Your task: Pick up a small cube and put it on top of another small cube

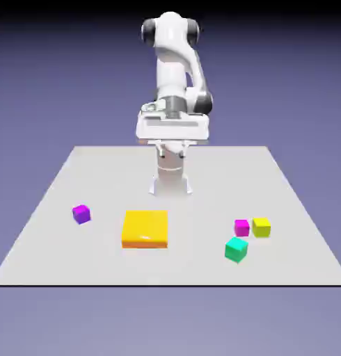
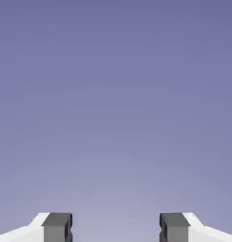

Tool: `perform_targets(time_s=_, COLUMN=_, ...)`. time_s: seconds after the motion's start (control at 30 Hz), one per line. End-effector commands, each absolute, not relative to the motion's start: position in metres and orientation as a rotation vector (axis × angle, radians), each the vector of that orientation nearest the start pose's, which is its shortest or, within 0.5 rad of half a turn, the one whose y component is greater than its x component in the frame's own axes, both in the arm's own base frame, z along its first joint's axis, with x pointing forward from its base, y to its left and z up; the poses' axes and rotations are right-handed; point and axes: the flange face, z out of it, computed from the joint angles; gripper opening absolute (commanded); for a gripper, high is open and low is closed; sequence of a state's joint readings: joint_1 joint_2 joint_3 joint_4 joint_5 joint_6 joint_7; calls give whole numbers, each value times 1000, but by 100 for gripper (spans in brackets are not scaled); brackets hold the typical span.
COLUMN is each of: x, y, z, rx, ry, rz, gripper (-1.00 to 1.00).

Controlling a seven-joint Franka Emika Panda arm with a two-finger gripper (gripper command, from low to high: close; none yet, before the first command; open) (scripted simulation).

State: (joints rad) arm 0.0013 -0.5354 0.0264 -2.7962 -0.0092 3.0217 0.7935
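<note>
In the exterior view, the white Franka arm [image 1: 175, 62] stands folded at the far edge of the pale grey tabletop [image 1: 97, 174], its hand held high and well apart from every block. The gripper [image 1: 172, 147] hangs above the bare far middle of the tabletop, likely a resting pose from which nothing has been approached yet. The small teal-green cube [image 1: 236, 249] sits near the near edge, toward the exterior view's right, slightly turned against the table's edges. Just beyond it a small magenta cube [image 1: 241, 227] and a small yellow cube [image 1: 261, 227] sit close side by side; whether they touch I cannot tell. The small violet-purple cube [image 1: 81, 214] lies well apart from these, toward the exterior view's left edge, with a flat yellow-orange square block [image 1: 145, 229] between the two sides. The teal cube need not travel across the table, past the flat block, to reach another small cube.

The hand view shows what the exterior view hides: two grey fingertips [image 2: 57, 227] at the bottom edge, spread wide with only plain blue-violet backdrop between them, so the fingers are released and grasp nothing. This view shows no cube and no table, so the exterior view alone places the blocks.
</note>
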Motion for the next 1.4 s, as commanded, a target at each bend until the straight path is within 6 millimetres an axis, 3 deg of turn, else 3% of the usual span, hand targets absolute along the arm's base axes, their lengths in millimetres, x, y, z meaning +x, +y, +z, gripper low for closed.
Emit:
perform_targets(time_s=0.0, x=401, y=18, z=441, rx=-2501, ry=1024, rz=-955, gripper=0)
perform_targets(time_s=0.23, x=430, y=60, z=380, rx=-2528, ry=1281, rz=-679, gripper=0)
perform_targets(time_s=0.47, x=443, y=106, z=314, rx=-2512, ry=1551, rz=-404, gripper=0)
perform_targets(time_s=0.73, x=441, y=162, z=243, rx=-2436, ry=1863, rz=-95, gripper=0)
perform_targets(time_s=0.93, x=429, y=207, z=201, rx=-2339, ry=2093, rz=129, gripper=0)
perform_targets(time_s=1.0, x=428, y=210, z=198, rx=-2331, ry=2108, rz=143, gripper=0)
perform_targets(time_s=1.2, x=424, y=213, z=129, rx=-2331, ry=2108, rz=143, gripper=0)
perform_targets(time_s=1.23, x=424, y=213, z=129, rx=-2331, ry=2108, rz=143, gripper=-100)
perform_targets(time_s=1.27, x=424, y=213, z=129, rx=-2331, ry=2108, rz=143, gripper=-100)
perform_targets(time_s=1.37, x=428, y=212, z=167, rx=-2325, ry=2108, rz=145, gripper=-100)
